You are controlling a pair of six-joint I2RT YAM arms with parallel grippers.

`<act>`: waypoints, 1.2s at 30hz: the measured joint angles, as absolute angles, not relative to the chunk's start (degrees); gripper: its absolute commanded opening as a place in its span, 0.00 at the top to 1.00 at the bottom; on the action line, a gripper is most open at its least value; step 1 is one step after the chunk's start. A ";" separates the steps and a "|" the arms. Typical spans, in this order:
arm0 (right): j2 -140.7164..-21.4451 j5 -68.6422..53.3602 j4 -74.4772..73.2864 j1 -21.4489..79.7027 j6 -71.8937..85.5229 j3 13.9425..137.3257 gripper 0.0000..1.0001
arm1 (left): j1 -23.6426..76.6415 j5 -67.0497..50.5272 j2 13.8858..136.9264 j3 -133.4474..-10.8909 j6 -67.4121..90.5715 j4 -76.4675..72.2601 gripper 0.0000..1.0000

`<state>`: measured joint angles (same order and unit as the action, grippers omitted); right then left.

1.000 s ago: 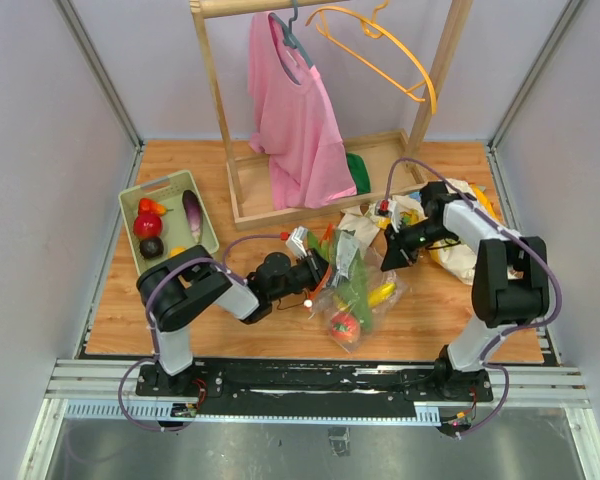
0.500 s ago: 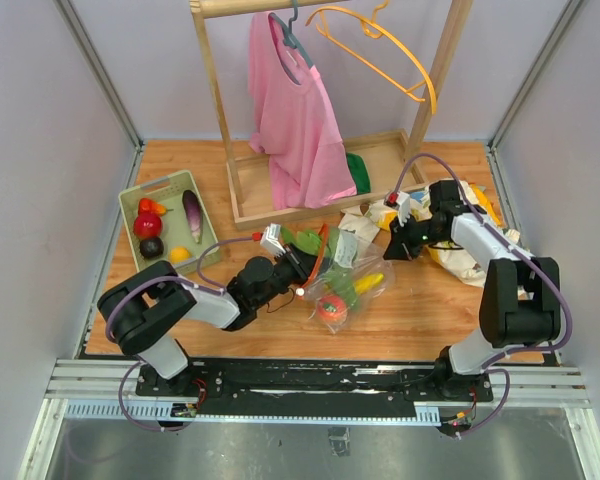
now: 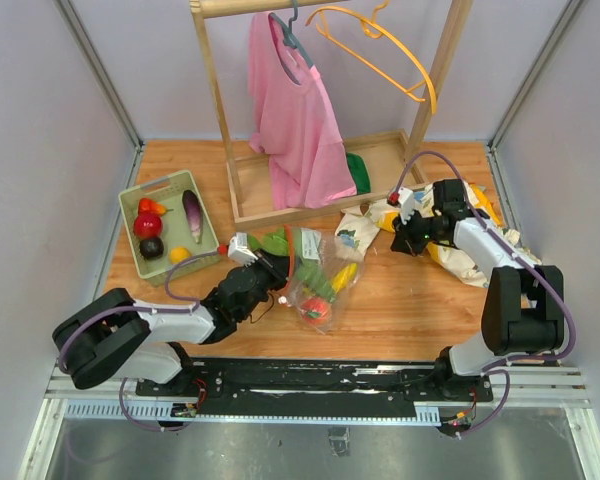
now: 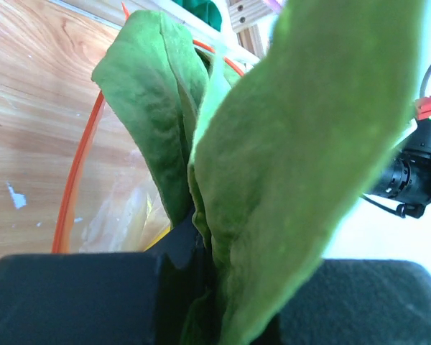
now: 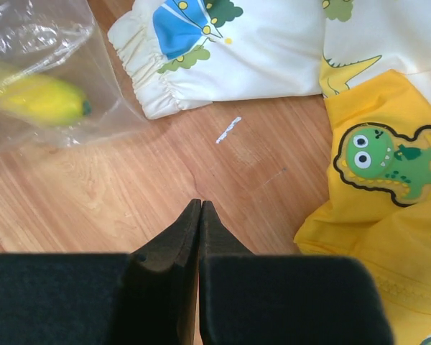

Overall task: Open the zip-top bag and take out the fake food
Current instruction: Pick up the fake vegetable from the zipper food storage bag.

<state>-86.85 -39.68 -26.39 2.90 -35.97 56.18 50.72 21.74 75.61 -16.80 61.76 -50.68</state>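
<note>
My left gripper (image 3: 273, 264) (image 4: 205, 266) is shut on a green leafy piece of fake food (image 3: 278, 241) (image 4: 287, 144), held just left of the zip-top bag (image 3: 320, 278). The bag lies on the table with its orange-red zipper strip (image 4: 77, 180) standing open. Inside it are a yellow piece (image 3: 343, 276) (image 5: 43, 100), a green piece (image 3: 317, 282) and a red piece (image 3: 314, 309). My right gripper (image 3: 404, 243) (image 5: 200, 205) is shut on nothing, over bare wood to the right of the bag.
A pale green tray (image 3: 202, 213) at the left holds several fake fruits and a purple eggplant (image 3: 192, 215). Dinosaur-print white-and-yellow cloth (image 3: 465, 250) (image 5: 388, 144) lies under the right arm. A wooden rack (image 3: 280, 205) with a pink shirt (image 3: 295, 120) stands behind.
My left arm has drawn back to the left with the green leaf, and the bag slid left with it. My right gripper has moved away from the bag toward the cloth, staying shut.
</note>
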 measured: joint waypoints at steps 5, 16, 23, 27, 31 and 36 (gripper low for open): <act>-86.83 -42.61 -26.39 2.96 -36.99 56.21 0.48 | 50.70 22.55 76.34 -14.81 59.99 -54.72 1.00; -96.90 -69.58 -52.23 3.18 -70.26 72.31 0.01 | 50.33 10.68 78.28 -17.41 43.18 -58.50 1.00; -111.70 -74.94 -76.95 5.06 -100.31 80.20 0.01 | 49.95 6.66 73.41 -16.45 35.73 -57.52 1.00; -109.19 -74.46 -69.93 9.74 -93.86 77.76 0.01 | 49.95 5.50 72.51 -16.43 34.00 -57.23 1.00; -99.31 -66.28 -47.64 14.04 -73.58 65.34 0.01 | 49.95 4.47 72.51 -16.53 33.19 -57.04 1.00; -94.26 -62.87 -35.03 16.91 -60.14 61.08 0.36 | 49.95 3.84 72.51 -16.91 32.84 -57.12 1.00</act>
